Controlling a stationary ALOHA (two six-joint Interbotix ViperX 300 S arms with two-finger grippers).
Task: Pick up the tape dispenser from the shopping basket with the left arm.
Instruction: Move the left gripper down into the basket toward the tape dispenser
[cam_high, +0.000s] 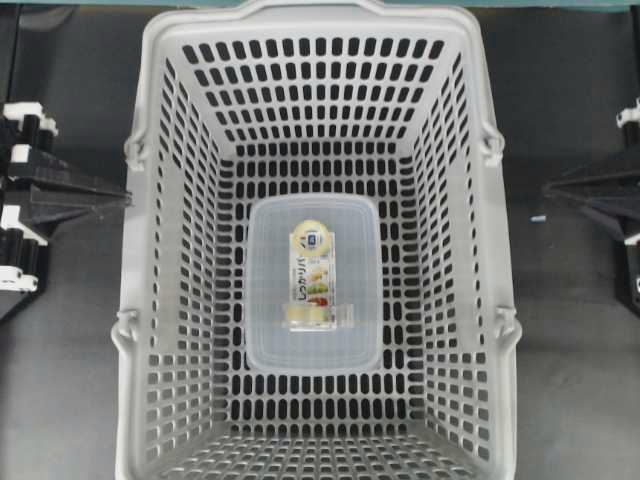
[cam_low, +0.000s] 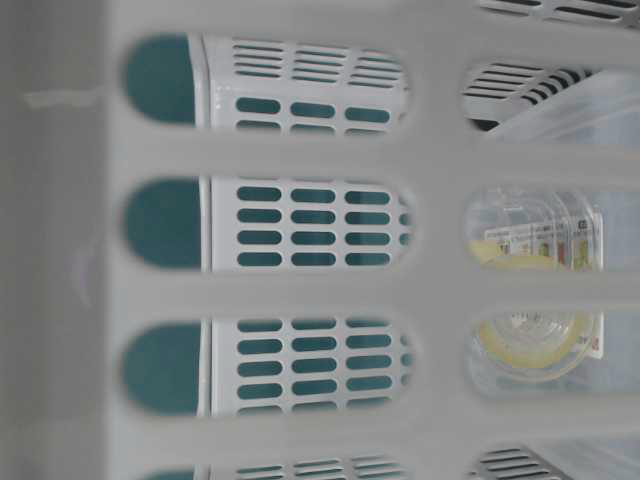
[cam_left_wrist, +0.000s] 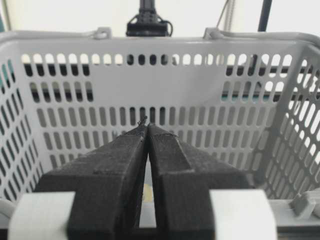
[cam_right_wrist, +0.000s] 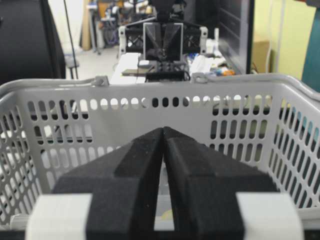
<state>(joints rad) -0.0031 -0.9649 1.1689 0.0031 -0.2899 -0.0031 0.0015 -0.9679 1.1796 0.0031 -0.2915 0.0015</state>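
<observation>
Black foam fingers are filling the bottom of both our wrist views: our left pincer (cam_left_wrist: 146, 131) and our right pincer (cam_right_wrist: 163, 134) are both sitting pressed together, gripping nothing, each outside a side wall of the shopping basket (cam_high: 180, 250). We are resting the basket on a dark counter (cam_high: 570, 330), and a cluttered workshop is showing behind it in the right wrist view. Inside, on the slotted floor, a translucent tray (cam_high: 265, 340) is lying flat, and the tape dispenser (cam_high: 312, 272) is lying on it near the middle, well apart from both pincers. Its white card is showing a cream-yellow tape roll with a blue mark at the top, and the clear roll is sitting at the card's lower end.
</observation>
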